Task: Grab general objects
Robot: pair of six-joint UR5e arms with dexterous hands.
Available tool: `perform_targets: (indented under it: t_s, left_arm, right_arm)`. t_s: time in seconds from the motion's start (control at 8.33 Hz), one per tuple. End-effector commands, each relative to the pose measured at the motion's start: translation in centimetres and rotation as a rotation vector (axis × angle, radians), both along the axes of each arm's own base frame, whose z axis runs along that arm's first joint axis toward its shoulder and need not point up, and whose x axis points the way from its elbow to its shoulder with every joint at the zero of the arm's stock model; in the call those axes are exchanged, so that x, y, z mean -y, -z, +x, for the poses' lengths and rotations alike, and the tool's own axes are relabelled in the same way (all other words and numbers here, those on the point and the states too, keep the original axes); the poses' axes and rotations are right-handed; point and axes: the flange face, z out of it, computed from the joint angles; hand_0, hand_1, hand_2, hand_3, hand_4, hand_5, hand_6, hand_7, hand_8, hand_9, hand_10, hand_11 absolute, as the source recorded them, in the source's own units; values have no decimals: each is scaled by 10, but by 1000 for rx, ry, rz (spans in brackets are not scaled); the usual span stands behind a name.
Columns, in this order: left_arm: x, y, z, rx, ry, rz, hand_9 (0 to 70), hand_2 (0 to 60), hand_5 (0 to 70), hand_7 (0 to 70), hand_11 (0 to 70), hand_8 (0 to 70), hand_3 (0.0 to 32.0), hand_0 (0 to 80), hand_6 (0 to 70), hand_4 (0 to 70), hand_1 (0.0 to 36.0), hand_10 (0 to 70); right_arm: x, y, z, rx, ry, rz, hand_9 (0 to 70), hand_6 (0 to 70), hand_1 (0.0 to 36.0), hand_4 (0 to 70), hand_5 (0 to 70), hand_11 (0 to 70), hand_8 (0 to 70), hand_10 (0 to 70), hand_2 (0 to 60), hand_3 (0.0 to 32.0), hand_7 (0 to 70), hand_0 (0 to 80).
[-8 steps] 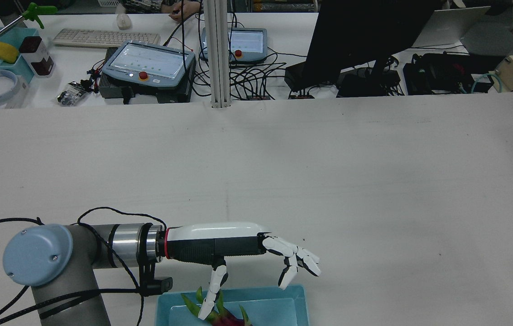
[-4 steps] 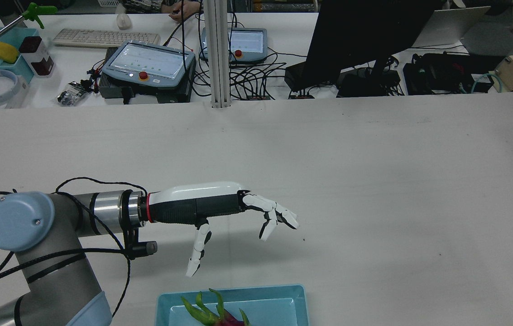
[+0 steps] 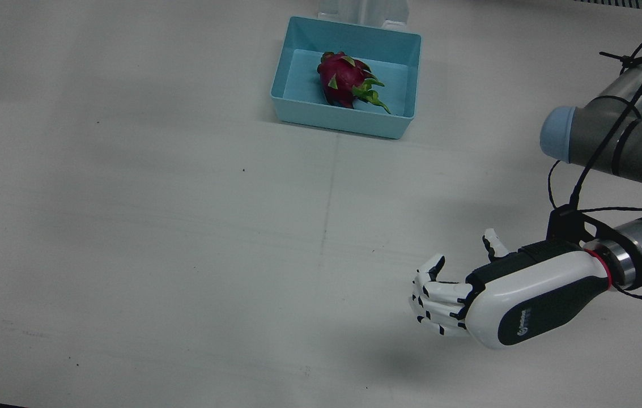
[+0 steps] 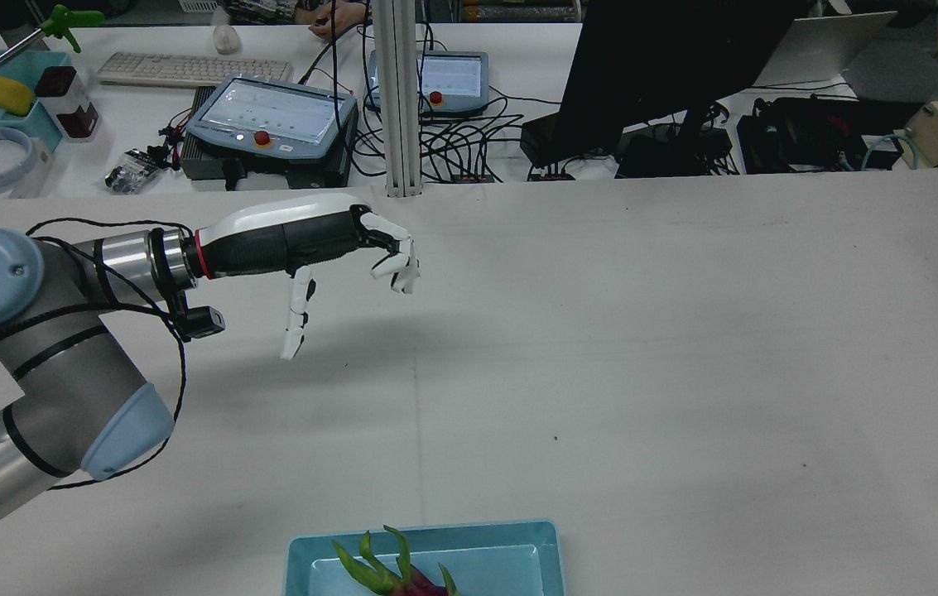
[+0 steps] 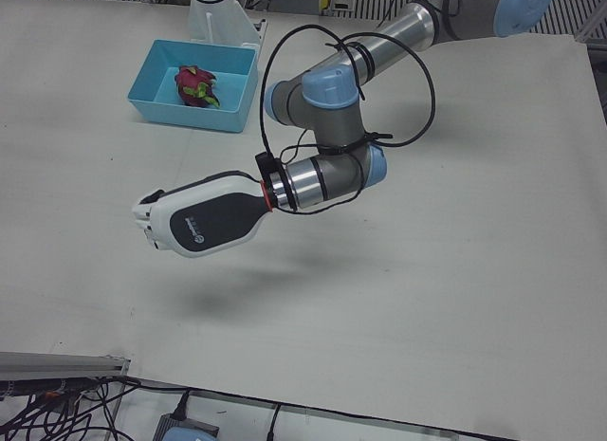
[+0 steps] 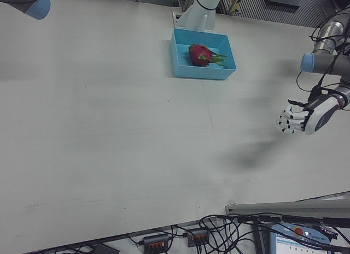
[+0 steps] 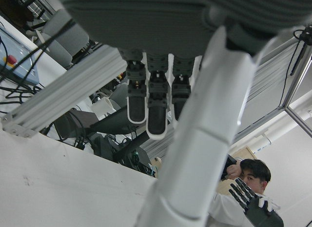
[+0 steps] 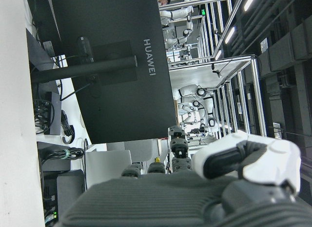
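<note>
One dragon fruit (image 3: 344, 78) lies inside one blue bin (image 3: 289, 59), pink skin with green leafy tips, resting on the bin's floor toward the middle. The bin stands at the robot's edge of the white table (image 3: 156, 226), just in front of a white pedestal.

The left hand (image 3: 488, 294) hangs in the air well apart from the bin, out over the far half of the table on the robot's left side. It holds nothing; its fingers (image 4: 394, 257) are apart and loosely curled downward, and the thumb points down toward the table. In the rear view the hand (image 4: 303, 240) is level and reaches toward the middle, with the fruit behind it and to its right, near the bottom edge of that view. A black cable loops around the grey arm (image 5: 322, 128) behind it.

The right hand shows in its own camera (image 8: 195, 188) and in the left hand view, raised off the table; whether its fingers are apart or together cannot be told.

The table is otherwise bare. Beyond its far edge are a desk with two control tablets, one keyboard (image 4: 191, 70), one dark monitor (image 4: 667, 66) and many cables. One person (image 7: 243, 193) shows in the left hand view.
</note>
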Motion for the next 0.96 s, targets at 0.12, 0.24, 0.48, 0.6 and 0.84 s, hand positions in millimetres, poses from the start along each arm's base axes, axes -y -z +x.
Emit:
perform_targets:
  t_s: [0.12, 0.24, 0.48, 0.6, 0.84]
  left_arm:
    - [30, -198, -126, -37, 365, -211, 438, 600, 637, 544, 358, 415, 0, 681, 466, 266, 360, 228]
    - [10, -246, -150, -62, 466, -280, 432, 600, 618, 535, 351, 407, 0, 602, 455, 259, 317, 226]
    - [-3, -287, -161, -29, 513, -345, 432, 600, 609, 533, 358, 408, 0, 589, 457, 251, 311, 232]
    - [-8, -302, -167, -34, 550, -371, 428, 600, 625, 537, 358, 404, 0, 576, 466, 250, 302, 233]
    - [-25, -329, -178, -21, 583, -408, 416, 600, 620, 529, 357, 390, 0, 553, 462, 230, 292, 233]
  right_arm:
    - [0, 0, 0, 0, 0, 0, 0, 0, 0, 0, 0, 0, 0, 0, 0, 0, 0, 0]
    - [0, 0, 0, 0, 0, 0, 0, 0, 0, 0, 0, 0, 0, 0, 0, 0, 0, 0]
    - [0, -1, 0, 0, 0, 0, 0, 0, 0, 0, 0, 0, 0, 0, 0, 0, 0, 0]
    - [0, -1, 0, 0, 0, 0, 0, 0, 0, 0, 0, 0, 0, 0, 0, 0, 0, 0]
    - [0, -1, 0, 0, 0, -1, 0, 0, 0, 0, 0, 0, 0, 0, 0, 0, 0, 0]
